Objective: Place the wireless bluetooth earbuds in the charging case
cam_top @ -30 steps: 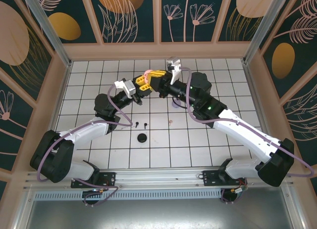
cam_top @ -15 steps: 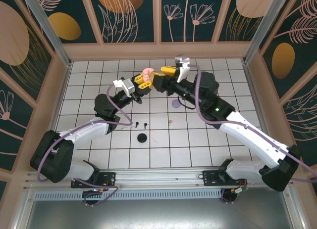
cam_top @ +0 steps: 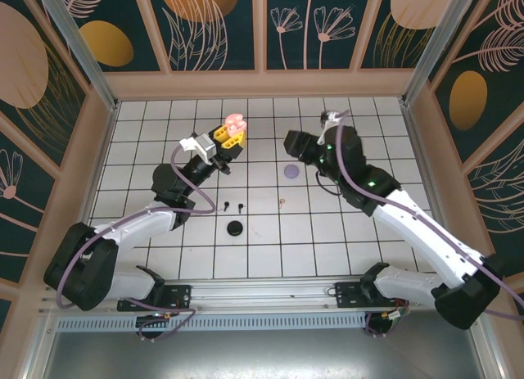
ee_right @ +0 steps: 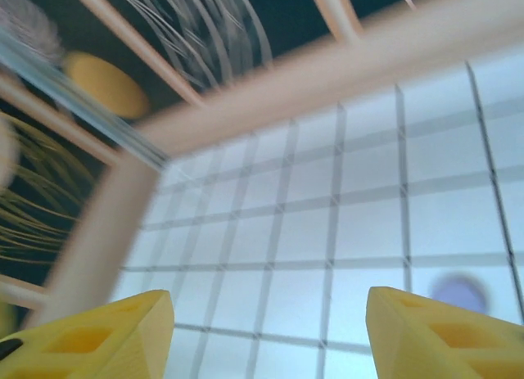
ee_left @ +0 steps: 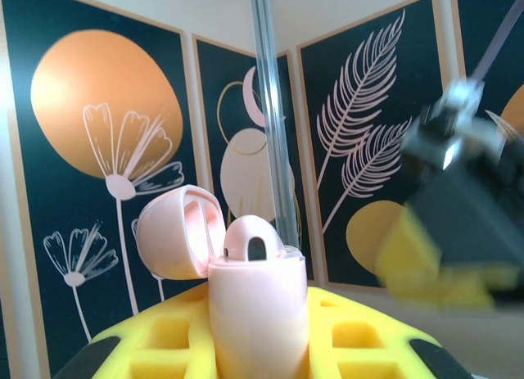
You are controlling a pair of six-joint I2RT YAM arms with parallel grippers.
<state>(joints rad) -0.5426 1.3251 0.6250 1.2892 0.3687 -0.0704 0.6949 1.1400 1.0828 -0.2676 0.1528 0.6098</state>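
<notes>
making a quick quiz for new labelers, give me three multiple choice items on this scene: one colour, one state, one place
1. The case held by the left hand is:
A black
B pink
C lilac

2. The right hand is:
A open, empty
B shut, empty
C shut on the case

3. The lilac disc lies:
A in the case
B on the table
C in the right hand

Answers:
1 B, the left wrist view shows a pink shell.
2 A, its fingers stand apart with nothing between them.
3 B, it lies flat on the tiles.
</notes>
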